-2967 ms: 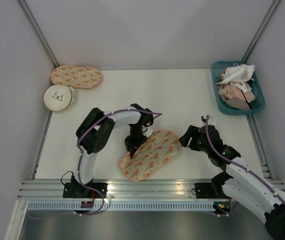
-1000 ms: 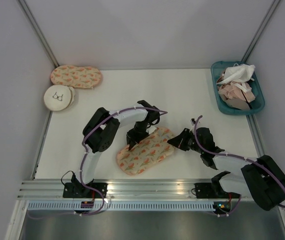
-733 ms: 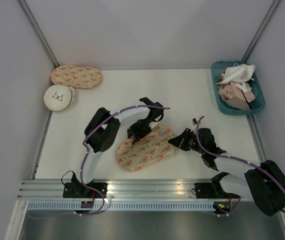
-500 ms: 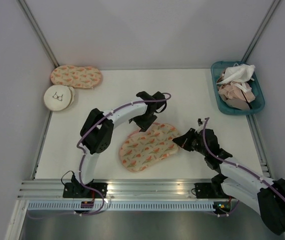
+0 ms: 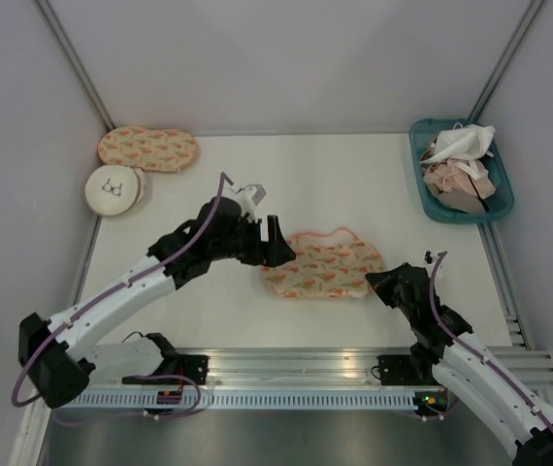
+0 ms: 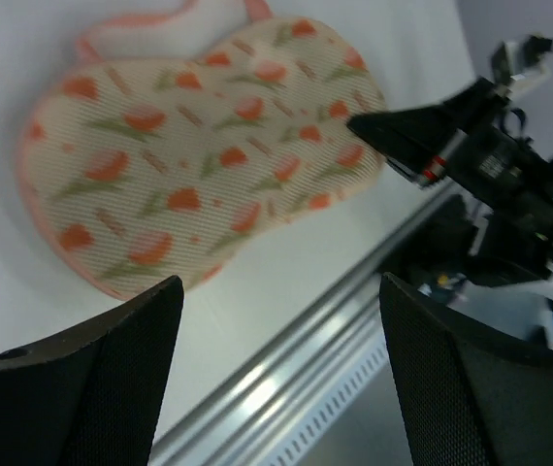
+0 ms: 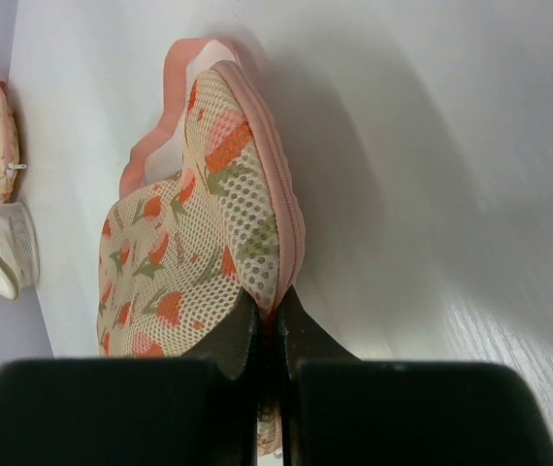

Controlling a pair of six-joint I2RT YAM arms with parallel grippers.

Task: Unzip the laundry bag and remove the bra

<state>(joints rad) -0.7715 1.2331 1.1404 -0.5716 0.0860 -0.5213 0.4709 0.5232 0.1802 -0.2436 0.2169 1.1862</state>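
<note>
**Right tool pinching the bag's rim, left tool wide apart**

My right tool (image 7: 268, 313) is clamped on the pink edging at one end of the laundry bag (image 7: 189, 233), with my fingers pressed together and the rim caught between them. My left tool (image 6: 278, 291) stands wide apart and holds nothing, well above the bag's other end. The bag lies on the white worktop (image 5: 354, 184) at the centre of the top view, with the pink rim of its open mouth along its upper side. At the upper left of that view sit a like-printed case (image 5: 147, 148) and a round white pouch (image 5: 114, 187). At the upper right, a teal basket (image 5: 463, 217) holds pale garments (image 5: 459, 160).
</note>
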